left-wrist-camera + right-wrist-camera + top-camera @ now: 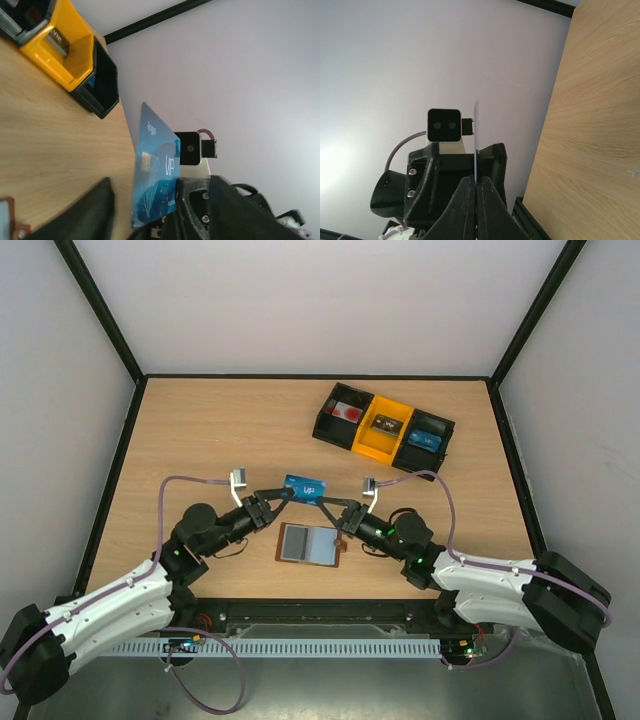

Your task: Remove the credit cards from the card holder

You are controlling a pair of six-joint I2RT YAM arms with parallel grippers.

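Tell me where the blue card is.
Top view: the blue card is mid-table, pinched by the right gripper, beside the left gripper, beyond the open card holder.

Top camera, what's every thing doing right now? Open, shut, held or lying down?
credit card, held up above the table
right gripper, shut on the credit card
left gripper, open, at the credit card's other end
card holder, lying open on the table
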